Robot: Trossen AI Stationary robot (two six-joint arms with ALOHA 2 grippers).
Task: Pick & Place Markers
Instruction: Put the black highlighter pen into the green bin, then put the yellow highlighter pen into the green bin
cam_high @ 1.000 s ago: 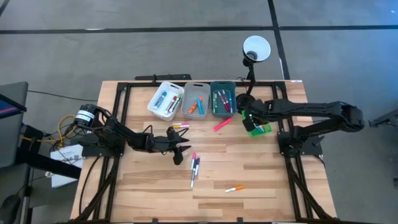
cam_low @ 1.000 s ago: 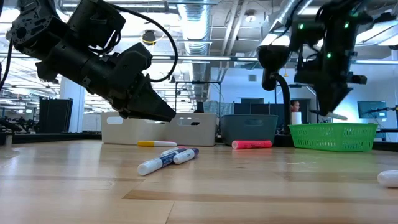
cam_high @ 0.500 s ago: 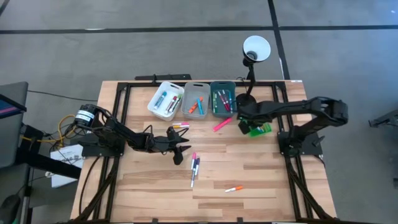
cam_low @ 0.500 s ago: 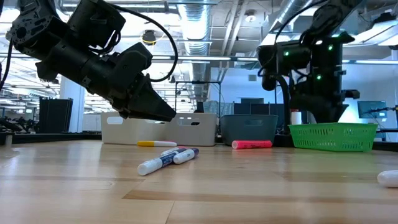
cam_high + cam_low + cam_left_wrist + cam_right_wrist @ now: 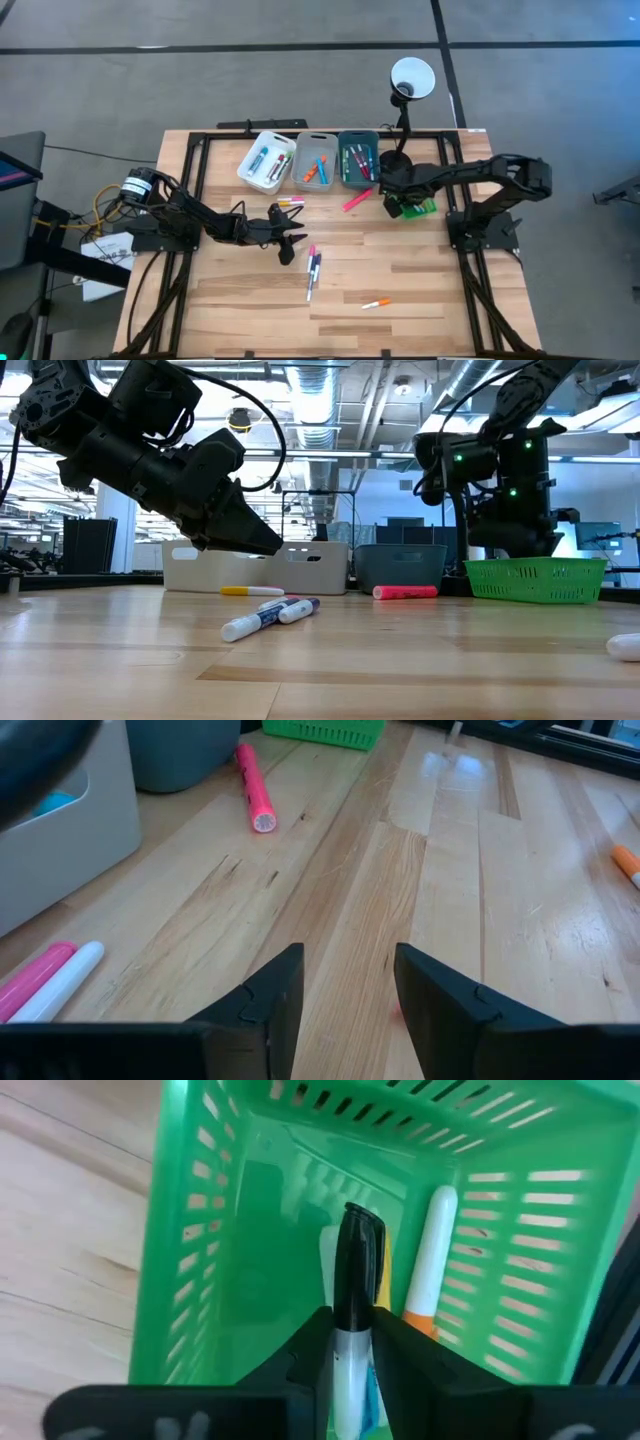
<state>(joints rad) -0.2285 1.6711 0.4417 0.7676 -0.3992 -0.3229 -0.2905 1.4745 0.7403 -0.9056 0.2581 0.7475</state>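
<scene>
No writing is readable. The right gripper (image 5: 351,1355) hangs over the green slotted plastic bin (image 5: 200,1230), fingers clamped on a white marker with a black cap (image 5: 357,1280); beside it lies a white-and-orange marker (image 5: 432,1250). The left gripper (image 5: 348,985) hovers with fingers apart above bare wood, a pink marker (image 5: 253,790) ahead
</scene>
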